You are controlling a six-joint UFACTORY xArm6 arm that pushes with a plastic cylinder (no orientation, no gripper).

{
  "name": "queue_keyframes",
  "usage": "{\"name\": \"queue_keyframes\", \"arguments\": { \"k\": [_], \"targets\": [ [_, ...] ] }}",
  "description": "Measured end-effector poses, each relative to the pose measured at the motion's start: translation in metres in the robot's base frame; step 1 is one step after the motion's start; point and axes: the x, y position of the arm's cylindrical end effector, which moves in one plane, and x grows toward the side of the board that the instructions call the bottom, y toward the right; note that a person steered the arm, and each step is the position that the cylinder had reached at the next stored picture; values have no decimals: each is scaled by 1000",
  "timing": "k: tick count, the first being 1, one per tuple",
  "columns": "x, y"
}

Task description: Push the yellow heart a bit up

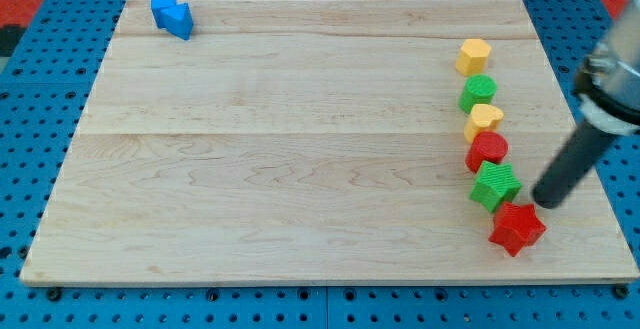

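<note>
The yellow heart lies on the wooden board at the view's right, in a column of blocks. Above it are a green round block and a yellow hexagon. Below it are a red round block, a green star and a red star. My tip rests on the board just right of the green star and above the red star, well below and right of the yellow heart.
Two blue blocks sit together at the board's top left corner. The board lies on a blue pegboard surface. The arm's body reaches in from the view's right edge.
</note>
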Motion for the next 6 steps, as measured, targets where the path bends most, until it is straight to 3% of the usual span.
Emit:
{"name": "queue_keyframes", "arguments": {
  "k": [2,3,4,5,6],
  "targets": [
    [-41,-167],
    [9,-156],
    [10,-237],
    [-20,-233],
    [-56,-163]
  ]
}}
